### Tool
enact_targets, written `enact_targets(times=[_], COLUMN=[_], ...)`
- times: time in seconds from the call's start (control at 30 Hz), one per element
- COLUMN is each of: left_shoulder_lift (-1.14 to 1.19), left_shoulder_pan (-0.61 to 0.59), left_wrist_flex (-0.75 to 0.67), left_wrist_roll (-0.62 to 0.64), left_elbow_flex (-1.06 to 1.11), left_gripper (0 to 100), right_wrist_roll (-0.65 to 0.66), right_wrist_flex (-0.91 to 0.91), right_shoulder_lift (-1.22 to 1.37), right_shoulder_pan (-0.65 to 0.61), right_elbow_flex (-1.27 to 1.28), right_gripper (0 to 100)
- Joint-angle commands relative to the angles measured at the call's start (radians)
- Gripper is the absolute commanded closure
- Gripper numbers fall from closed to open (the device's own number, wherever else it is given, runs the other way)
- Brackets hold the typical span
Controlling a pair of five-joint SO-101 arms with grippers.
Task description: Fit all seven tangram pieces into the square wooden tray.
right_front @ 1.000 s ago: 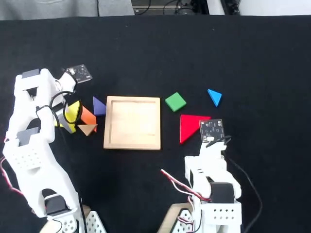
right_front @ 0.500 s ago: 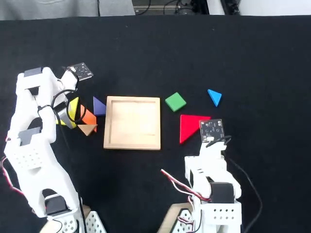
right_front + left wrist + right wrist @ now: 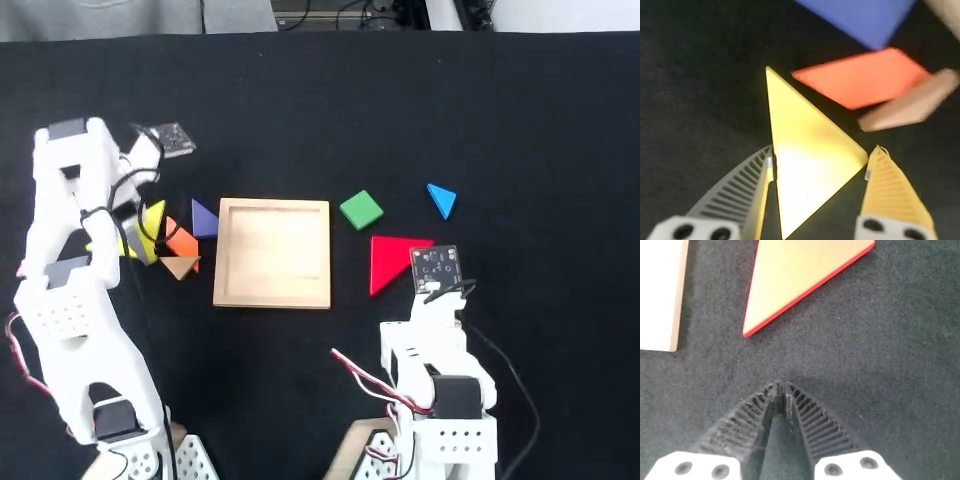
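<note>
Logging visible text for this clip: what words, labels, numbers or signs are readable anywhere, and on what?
No text can be read.
The wooden tray: no print.
The yellow triangle and the red triangle: plain faces, no marks.
The circuit board on the right arm's wrist: tiny marks, too small to read.

High view overlooks the table; close wrist views, seemingly downward, share its pieces.

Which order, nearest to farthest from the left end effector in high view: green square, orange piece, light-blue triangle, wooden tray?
1. orange piece, beside left end effector gripping yellow triangle
2. wooden tray, mid-table
3. green square, past tray
4. light-blue triangle, right side
</note>
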Motion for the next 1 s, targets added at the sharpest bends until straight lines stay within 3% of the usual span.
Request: enact_targets(times=[0.0,0.13,0.23,0.37,0.63,0.8,0.97], left_shoulder_lift=[-0.026,-0.035,-0.068,-0.157,-0.267,-0.252,-0.236], left_shoulder_pan=[0.033,0.044,0.094,0.209,0.407,0.492,0.544], left_wrist_flex=[0.164,0.158,0.158,0.16,0.149,0.064,-0.068], left_wrist_roll=[0.012,0.19,0.405,0.733,1.185,1.416,1.554], left_elbow_flex=[-0.179,-0.274,-0.292,-0.196,-0.048,0.041,0.157], left_gripper=[90,90,90,90,90,90,90], right_wrist_roll=[-0.008,-0.008,-0.008,-0.008,-0.008,-0.008,-0.008], right_wrist_flex=[0.006,0.006,0.006,0.006,0.006,0.006,0.006], right_shoulder_lift=[-0.087,-0.087,-0.087,-0.087,-0.087,-0.087,-0.087], right_shoulder_pan=[-0.008,-0.008,-0.008,-0.008,-0.008,-0.008,-0.008], right_elbow_flex=[-0.002,-0.002,-0.002,-0.002,-0.002,-0.002,-0.002], right_gripper=[98.5,98.5,98.5,98.5,98.5,98.5,98.5])
